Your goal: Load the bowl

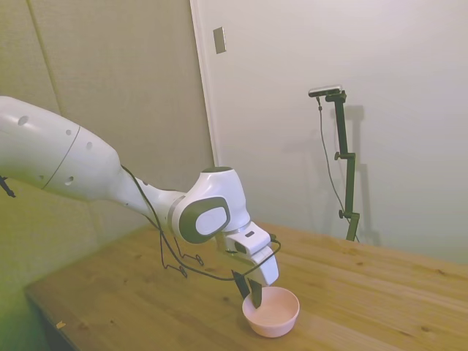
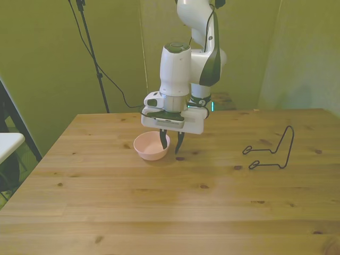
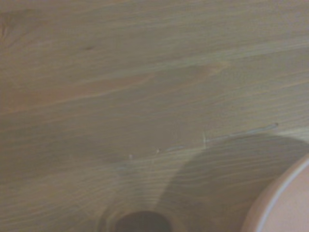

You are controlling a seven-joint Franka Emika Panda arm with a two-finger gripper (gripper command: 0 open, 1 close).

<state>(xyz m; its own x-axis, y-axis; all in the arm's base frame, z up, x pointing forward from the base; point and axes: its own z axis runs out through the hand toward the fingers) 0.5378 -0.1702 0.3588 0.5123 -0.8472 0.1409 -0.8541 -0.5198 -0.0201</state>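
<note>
Right now, a white robot arm (image 1: 80, 172) bends low over a wooden table (image 2: 175, 202), its gripper (image 2: 171, 150) pointing straight down at a small, plain, pale pink bowl (image 2: 149, 150). The bowl sits upright on the tabletop, towards the far side of the table in the front view and a little to the front view's left of the middle. In the side view the same bowl (image 1: 274, 314) rests near the picture's bottom edge, directly under the gripper (image 1: 251, 291).

The two dark fingers stand apart, straddling the bowl's rim: one finger dips inside the bowl, and the other hangs outside it on the front view's right, its tip close to the wood. They are not pressed onto the rim; I cannot tell whether either finger touches the bowl.

Off to the front view's right, well apart from the bowl, a thin black wire rack (image 2: 272, 152) stands on the table.

The close wrist camera shows blurred wood grain (image 3: 145, 87) and, at one corner, a curved slice of the pink bowl's rim (image 3: 280, 203), with soft shadows lying across the table beside it.
</note>
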